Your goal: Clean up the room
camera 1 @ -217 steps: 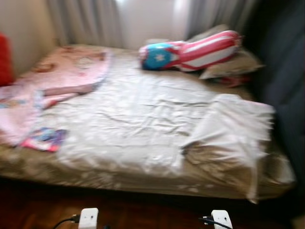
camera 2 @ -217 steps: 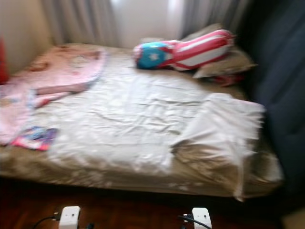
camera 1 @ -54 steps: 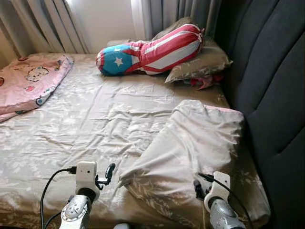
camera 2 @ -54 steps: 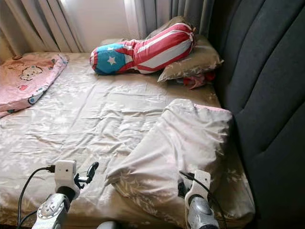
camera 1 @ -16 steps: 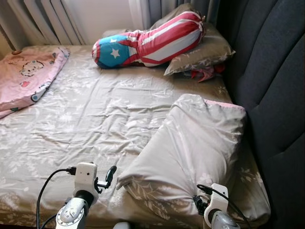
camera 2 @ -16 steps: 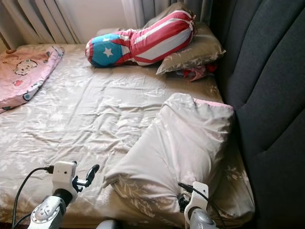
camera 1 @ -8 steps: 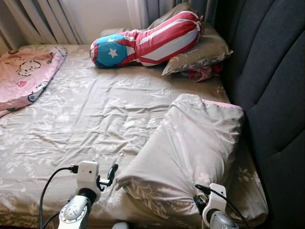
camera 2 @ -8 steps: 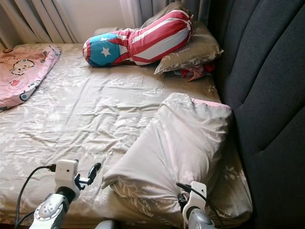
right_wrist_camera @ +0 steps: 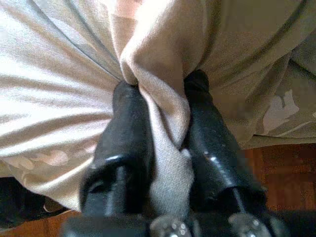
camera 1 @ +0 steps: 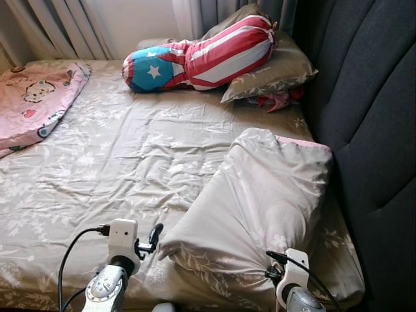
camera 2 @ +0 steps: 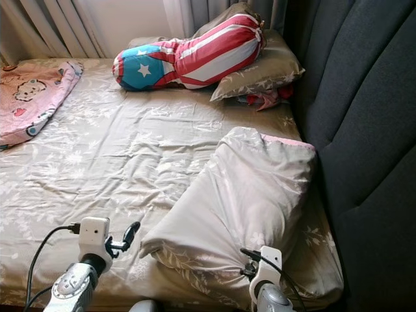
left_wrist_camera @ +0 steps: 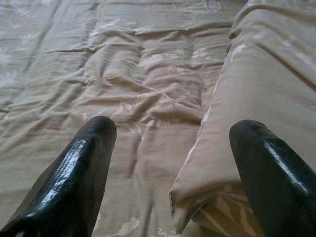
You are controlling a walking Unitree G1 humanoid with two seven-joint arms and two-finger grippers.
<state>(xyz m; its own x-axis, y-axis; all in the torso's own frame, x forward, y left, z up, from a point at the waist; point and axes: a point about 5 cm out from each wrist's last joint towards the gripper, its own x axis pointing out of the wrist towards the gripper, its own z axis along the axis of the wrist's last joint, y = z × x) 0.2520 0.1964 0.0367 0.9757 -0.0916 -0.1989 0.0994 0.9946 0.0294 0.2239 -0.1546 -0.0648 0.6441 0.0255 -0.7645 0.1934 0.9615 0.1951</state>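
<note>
While a fold of the rumpled beige floral duvet (camera 1: 260,208) is pinched in the right tool (right_wrist_camera: 165,143) at the bed's (camera 1: 97,162) near edge, its nearby corner should be centred between the spread-apart fingers of the left tool (left_wrist_camera: 173,148) before closing.

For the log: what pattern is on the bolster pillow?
Red and white stripes, blue end with white star on the bolster pillow; left eye view.

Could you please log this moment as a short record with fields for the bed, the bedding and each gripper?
surface: bed with beige floral sheet
folded item: beige blanket, near the dark headboard
far end: striped bolster on a pillow
far left: pink blanket
left gripper: open, beside the beige blanket's corner
right gripper: shut on the beige blanket's edge
</note>
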